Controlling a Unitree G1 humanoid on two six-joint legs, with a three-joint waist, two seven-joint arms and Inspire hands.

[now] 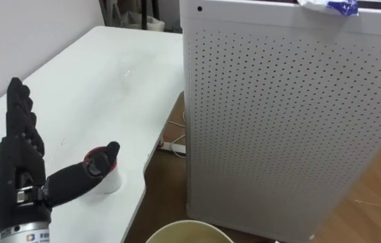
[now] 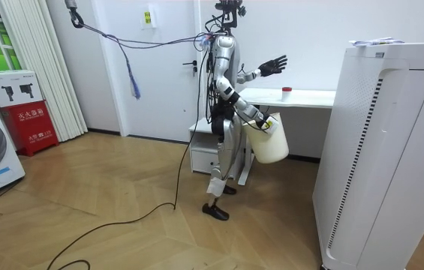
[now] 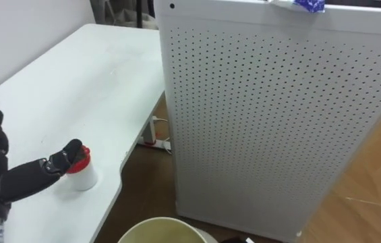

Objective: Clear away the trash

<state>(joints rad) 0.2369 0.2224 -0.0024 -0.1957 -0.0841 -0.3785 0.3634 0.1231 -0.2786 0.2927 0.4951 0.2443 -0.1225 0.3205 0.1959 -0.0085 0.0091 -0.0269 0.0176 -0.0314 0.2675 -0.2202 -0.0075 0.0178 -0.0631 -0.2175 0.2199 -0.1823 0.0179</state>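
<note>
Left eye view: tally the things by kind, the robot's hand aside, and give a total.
White table: 1
Red-capped container: 1
Perforated white cabinet: 1
Crumpled wrapper: 1
Bucket: 1
Power strip: 1
Total: 6

Matt black robot hand (image 1: 15, 172) over a smooth white bench (image 1: 109, 74); perforated white cabinet panel (image 1: 291, 121); softly glossy wood-plank floor (image 2: 121, 195).

Both eye views look down from the robot's head, close over the white flat-topped table (image 1: 109, 81) and tall white perforated cabinet (image 1: 291, 121). The room view, well back, apparently faces the robot's side, sharing both.
</note>
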